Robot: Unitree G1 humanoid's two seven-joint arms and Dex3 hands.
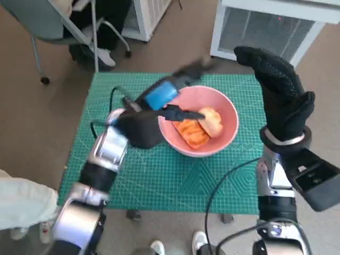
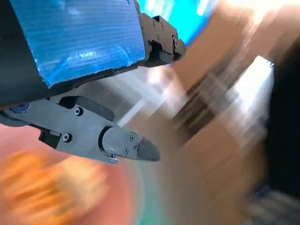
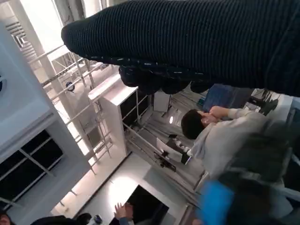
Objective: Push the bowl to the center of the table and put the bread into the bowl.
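From the head view, the 2 pale forearms rise from the near edge of the worktop point(image 1: 159, 183), which is covered by a green cutting mat printed with a grid. The left hand point(image 1: 151, 114), black with blue tape over its back, lies at the 9 o'clock side of the pink bowl point(image 1: 223, 106), its fingers point(image 1: 183, 113) reaching over the rim and above the bread point(image 1: 202, 127). The fingers are spread and hold nothing; in the left wrist view they stand apart just above the blurred orange bread point(image 2: 42, 187), though whether they touch it cannot be told. The bread, one orange piece and one paler piece, lies inside the bowl, and the bowl sits near the middle of the worktop, a little toward 2 o'clock. The right hand point(image 1: 281, 98) in its black knitted glove is raised at the 3 o'clock side of the bowl, apart from it, fingers extended and together, holding nothing. Beyond the worktop, at 11 o'clock, a chair point(image 1: 58, 26) on castors stands on the brown floor, and at 1 o'clock there is a white cabinet point(image 1: 265, 26) with a grille. The right wrist view shows a person point(image 3: 220, 136) in a pale top.
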